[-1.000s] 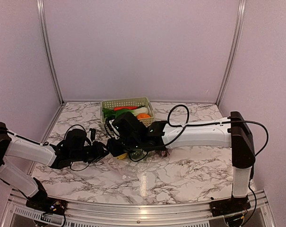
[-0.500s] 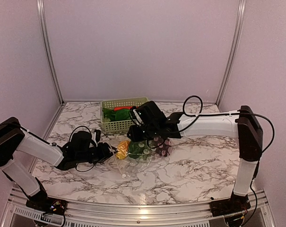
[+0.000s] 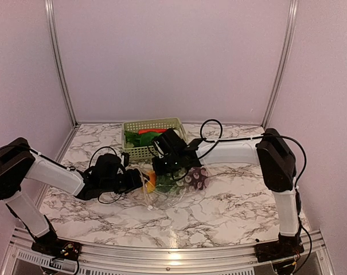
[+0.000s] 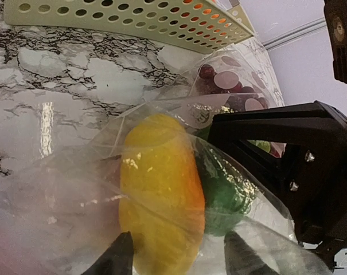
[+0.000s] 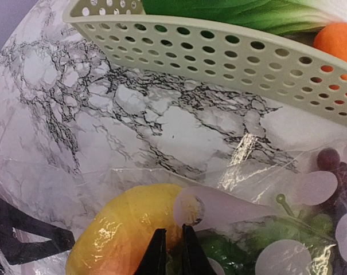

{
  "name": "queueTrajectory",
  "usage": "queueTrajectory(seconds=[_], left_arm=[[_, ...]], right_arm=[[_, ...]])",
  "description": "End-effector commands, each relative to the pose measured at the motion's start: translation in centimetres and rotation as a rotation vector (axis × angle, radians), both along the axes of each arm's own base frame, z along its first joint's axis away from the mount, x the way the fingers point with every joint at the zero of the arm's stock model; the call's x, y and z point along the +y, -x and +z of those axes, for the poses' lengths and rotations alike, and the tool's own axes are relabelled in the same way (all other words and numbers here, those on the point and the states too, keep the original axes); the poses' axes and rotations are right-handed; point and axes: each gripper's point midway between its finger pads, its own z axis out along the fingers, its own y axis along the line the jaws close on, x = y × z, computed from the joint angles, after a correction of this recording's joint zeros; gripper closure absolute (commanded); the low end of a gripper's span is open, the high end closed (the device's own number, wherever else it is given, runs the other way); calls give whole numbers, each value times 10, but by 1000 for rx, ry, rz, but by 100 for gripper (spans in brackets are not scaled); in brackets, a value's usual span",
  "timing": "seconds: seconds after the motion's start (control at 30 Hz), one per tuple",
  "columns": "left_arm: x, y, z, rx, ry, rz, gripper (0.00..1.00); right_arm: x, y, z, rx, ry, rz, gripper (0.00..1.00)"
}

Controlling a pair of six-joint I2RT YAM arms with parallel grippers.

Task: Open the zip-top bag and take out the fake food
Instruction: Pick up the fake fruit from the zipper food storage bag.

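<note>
The clear zip-top bag [image 3: 172,192] lies on the marble in front of the basket. Through its film I see fake food: a yellow-orange fruit [image 4: 159,195], a green piece [image 4: 222,195] and purple grapes [image 4: 219,83]. My left gripper [image 4: 176,260] is open at the bag's left end, its fingertips [image 4: 119,258] either side of the film-covered yellow fruit [image 3: 151,179]. From above, my right gripper [image 5: 173,252] has its jaws pressed nearly together on the bag's film, between the yellow fruit [image 5: 127,235] and the green piece. The grapes [image 5: 334,163] lie to its right.
A pale green perforated basket [image 3: 153,123] stands just behind the bag, holding a red piece [image 3: 150,131], leafy greens [image 5: 248,11] and an orange piece [image 5: 336,40]. Its wall [image 4: 133,20] is close behind both grippers. The right gripper's black body [image 4: 299,160] looms right of the left fingers.
My left gripper has moved right up to the bag and opened wider. My right gripper swung away toward the basket, came back over the bag, and its jaws have closed.
</note>
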Motion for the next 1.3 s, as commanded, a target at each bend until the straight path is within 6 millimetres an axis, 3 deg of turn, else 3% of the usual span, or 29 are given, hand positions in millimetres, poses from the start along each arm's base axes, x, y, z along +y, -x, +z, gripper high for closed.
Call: queueTrajectory(seconds=[0.0,0.3,0.6,0.7,0.8,1.0,1.27], left_arm=[[-2,1,-20,12,-131,-27,43],[-6,-7,-35,22,-285,2,38],[-10,-16,-44,15,-392,34,34],[-9,-19,-45,8,-402,52,37],[-10,-19,-40,-4,-393,53,47],[-19,-10,-11,-36,-321,8,65],[-15,13,14,-28,-248,-52,67]], right_arm=[[-1,3,-5,-30,67,5,91],[4,31,-26,0,109,52,98],[13,46,-17,56,0,98,100],[12,46,-10,55,-24,94,100],[7,45,-4,49,-41,83,100],[-6,39,5,12,-33,39,100],[-12,35,9,-22,-36,17,100]])
